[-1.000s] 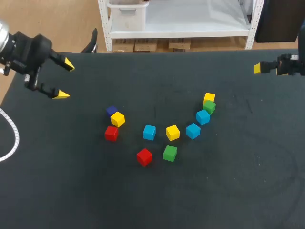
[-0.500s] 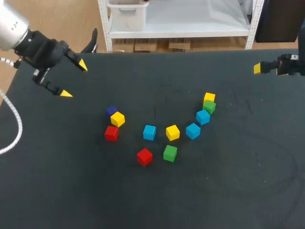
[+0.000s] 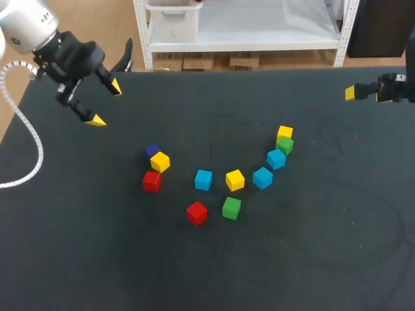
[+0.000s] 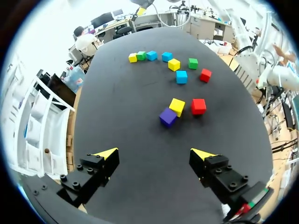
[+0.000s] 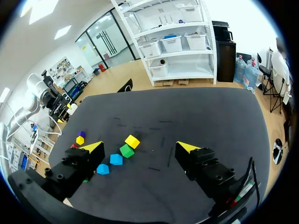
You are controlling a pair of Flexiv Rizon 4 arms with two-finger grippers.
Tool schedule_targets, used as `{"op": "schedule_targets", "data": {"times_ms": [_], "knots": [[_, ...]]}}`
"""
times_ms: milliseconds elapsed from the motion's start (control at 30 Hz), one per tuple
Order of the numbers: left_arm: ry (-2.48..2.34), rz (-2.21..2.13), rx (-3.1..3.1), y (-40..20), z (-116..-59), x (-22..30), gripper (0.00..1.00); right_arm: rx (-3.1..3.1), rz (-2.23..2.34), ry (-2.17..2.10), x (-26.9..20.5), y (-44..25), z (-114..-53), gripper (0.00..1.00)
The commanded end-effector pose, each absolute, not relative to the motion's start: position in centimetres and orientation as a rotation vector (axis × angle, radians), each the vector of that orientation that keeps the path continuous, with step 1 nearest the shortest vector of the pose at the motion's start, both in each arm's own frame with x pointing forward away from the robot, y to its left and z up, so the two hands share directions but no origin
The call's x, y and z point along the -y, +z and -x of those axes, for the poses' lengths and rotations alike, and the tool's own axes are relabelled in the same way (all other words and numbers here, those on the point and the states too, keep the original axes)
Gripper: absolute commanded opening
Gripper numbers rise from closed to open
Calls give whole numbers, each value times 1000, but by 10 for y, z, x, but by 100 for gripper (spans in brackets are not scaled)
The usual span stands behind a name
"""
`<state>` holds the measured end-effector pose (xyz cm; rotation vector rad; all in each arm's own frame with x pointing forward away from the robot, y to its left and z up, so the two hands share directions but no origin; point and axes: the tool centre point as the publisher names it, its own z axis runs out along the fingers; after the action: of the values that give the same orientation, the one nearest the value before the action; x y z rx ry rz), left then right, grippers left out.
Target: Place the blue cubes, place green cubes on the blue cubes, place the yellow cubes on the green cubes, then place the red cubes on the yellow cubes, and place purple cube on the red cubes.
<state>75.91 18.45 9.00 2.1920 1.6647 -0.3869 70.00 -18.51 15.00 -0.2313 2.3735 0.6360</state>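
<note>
The silver-and-black left arm swings from 9 o'clock toward 10 o'clock, its yellow-tipped jaws edging inward over the black bench.

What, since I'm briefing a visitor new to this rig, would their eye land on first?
A loose arc of small bright cubes, blue, green, yellow and red, lies unstacked in the middle of the black table, with the purple cube at its left end beside a yellow cube. The left gripper hovers open over the far left corner, and the right gripper, open too, is at the far right edge.
</note>
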Motion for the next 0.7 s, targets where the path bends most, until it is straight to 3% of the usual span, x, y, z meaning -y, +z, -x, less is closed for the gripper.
{"op": "schedule_targets", "data": {"times_ms": [33,567,700], "knots": [[-404,-2183,-1687,90,-760,-184,100,-2374,231,636,185,150,-700,100],[-393,-2145,-1717,91,-760,-184,100,-2374,231,636,185,150,-700,100],[-393,-2145,-1717,91,-760,-184,100,-2333,789,452,173,158,-700,100]]}}
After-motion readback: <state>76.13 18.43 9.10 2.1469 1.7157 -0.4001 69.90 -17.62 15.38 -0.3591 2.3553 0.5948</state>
